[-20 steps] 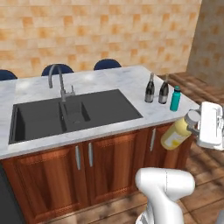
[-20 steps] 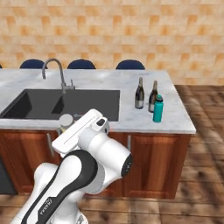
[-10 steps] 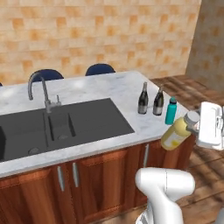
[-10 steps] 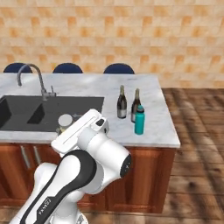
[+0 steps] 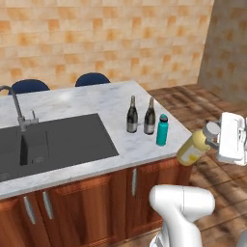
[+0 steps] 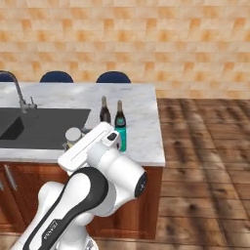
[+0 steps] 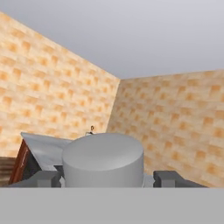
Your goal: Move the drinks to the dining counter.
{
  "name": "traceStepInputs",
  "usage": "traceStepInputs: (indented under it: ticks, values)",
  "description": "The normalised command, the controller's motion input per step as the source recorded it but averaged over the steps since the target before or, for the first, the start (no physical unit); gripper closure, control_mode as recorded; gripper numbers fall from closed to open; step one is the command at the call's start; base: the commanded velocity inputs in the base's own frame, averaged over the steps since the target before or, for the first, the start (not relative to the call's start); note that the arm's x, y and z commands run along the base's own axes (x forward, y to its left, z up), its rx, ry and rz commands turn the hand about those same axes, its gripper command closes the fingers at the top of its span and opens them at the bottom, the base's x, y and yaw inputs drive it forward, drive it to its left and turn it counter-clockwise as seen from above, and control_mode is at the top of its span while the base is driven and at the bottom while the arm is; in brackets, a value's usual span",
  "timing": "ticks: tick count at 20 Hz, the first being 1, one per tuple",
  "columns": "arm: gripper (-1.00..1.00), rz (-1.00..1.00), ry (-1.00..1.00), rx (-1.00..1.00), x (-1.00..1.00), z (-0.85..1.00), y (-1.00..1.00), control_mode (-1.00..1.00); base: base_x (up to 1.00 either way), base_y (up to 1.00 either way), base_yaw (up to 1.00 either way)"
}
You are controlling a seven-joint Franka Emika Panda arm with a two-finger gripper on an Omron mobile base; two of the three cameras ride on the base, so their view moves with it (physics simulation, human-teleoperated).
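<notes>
My gripper (image 5: 215,137) is shut on the yellow bottle (image 5: 192,148) near its white cap (image 5: 211,130), holding it tilted in the air in front of the dining counter (image 5: 91,103). In the hand view the cap (image 7: 103,158) sits between the two dark fingertips (image 7: 47,178). Two dark wine bottles (image 5: 132,115) (image 5: 150,116) and a teal bottle (image 5: 162,130) stand upright together near the counter's right end. From the right base view the wine bottles (image 6: 104,111) (image 6: 119,116) and teal bottle (image 6: 122,140) show just behind my hand.
A black inset sink (image 5: 53,144) with a thin metal tap (image 5: 17,108) takes up the counter's left part. Three blue chair backs (image 5: 29,86) (image 5: 92,78) rise behind the counter. Open wooden floor (image 6: 205,161) lies to the right; a tan tiled wall stands behind.
The whole scene has slid left in both base views, so the base has driven right along the counter. The yellow bottle stays held in the same place relative to the arm.
</notes>
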Motion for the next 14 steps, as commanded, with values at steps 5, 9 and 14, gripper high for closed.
traceStepInputs:
  ticks: [5,9,14]
  values:
    - [1.00,0.00,0.00,0.00,0.00,0.00,0.00,1.00,0.38,-0.33,0.00]
    - [1.00,0.00,0.00,0.00,0.00,0.00,0.00,1.00,0.66,-0.08,0.00]
    - [1.00,0.00,0.00,0.00,0.00,0.00,0.00,1.00,0.80,0.00,0.00]
